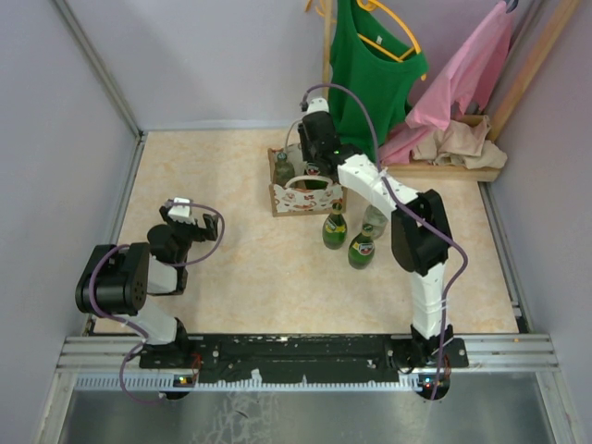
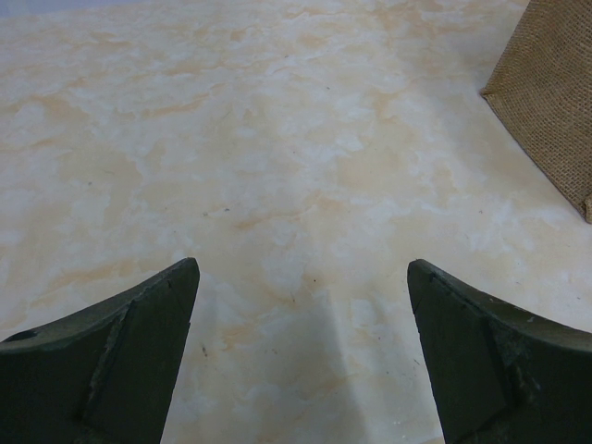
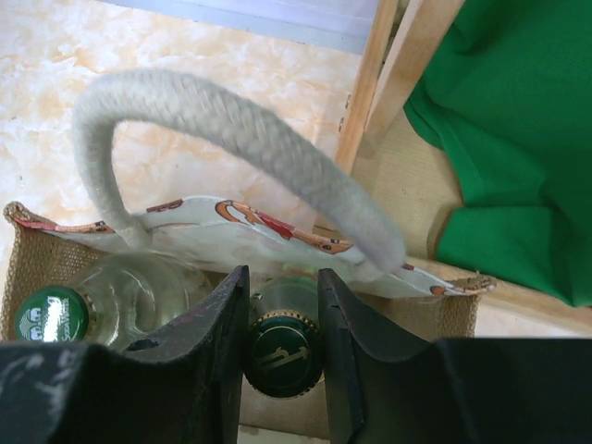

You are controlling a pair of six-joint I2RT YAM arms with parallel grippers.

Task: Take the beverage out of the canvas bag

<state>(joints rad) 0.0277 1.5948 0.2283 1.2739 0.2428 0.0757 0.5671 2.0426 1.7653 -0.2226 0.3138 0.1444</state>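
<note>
Our right pincer (image 3: 282, 287) pinches a bottle (image 3: 282, 350) by its neck inside the bag (image 3: 231, 227); lifting, the slick glass may slip or catch the handle (image 3: 231, 120), dragging the bag.

The bag (image 2: 550, 102) runs off the left wrist view's right edge. Inside it, the dark-capped bottle (image 3: 282, 350) is partly hidden by the right claw (image 3: 282, 277).

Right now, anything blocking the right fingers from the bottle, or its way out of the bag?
No: right fingers grip the dark-capped bottle. White handle arches close by; may snag on lifting.
</note>
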